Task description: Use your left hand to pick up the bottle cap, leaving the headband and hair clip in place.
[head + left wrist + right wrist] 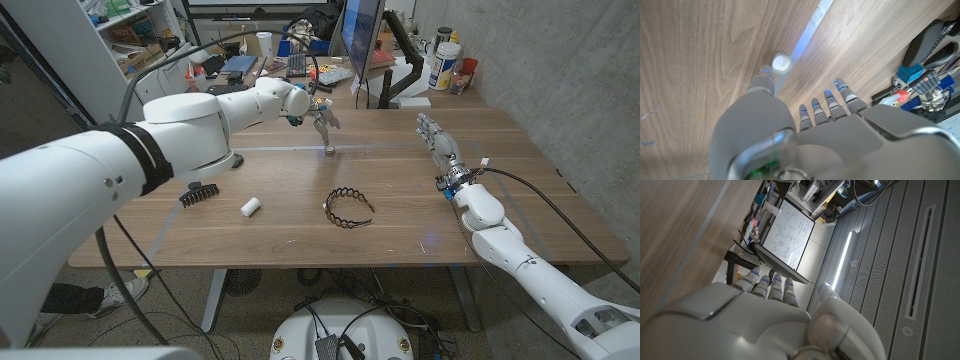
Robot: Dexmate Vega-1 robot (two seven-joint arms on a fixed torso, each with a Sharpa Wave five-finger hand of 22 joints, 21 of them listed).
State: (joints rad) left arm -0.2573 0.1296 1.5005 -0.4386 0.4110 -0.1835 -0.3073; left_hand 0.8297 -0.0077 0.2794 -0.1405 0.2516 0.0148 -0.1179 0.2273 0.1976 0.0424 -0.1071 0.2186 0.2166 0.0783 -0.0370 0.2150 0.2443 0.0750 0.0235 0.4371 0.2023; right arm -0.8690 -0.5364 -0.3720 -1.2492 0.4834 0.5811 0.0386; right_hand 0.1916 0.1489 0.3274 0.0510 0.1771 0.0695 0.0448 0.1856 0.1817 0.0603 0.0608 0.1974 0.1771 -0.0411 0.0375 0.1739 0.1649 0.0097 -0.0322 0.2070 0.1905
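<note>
Head view: your left hand hangs over the far middle of the desk, fingers pointing down and loose, gripping nothing. The cap sits just below them on the pale strip of tape, so the reach looks lined up for a pick from above. The clip lies near the left edge and the headband toward the near edge at the middle, both well apart from the cap. That spacing gives you room to close without brushing either. A small white cylinder lies between the clip and the headband. Your right hand waits near the right edge, fingers straight, empty.

Left wrist view: the cap shows just past the thumb tip, on the desk. The other fingers are spread off to one side, so nothing is pinched yet. Whether the thumb touches the cap I cannot tell.

Right wrist view: the right hand is stretched out and holds nothing, parked out of the way.
</note>
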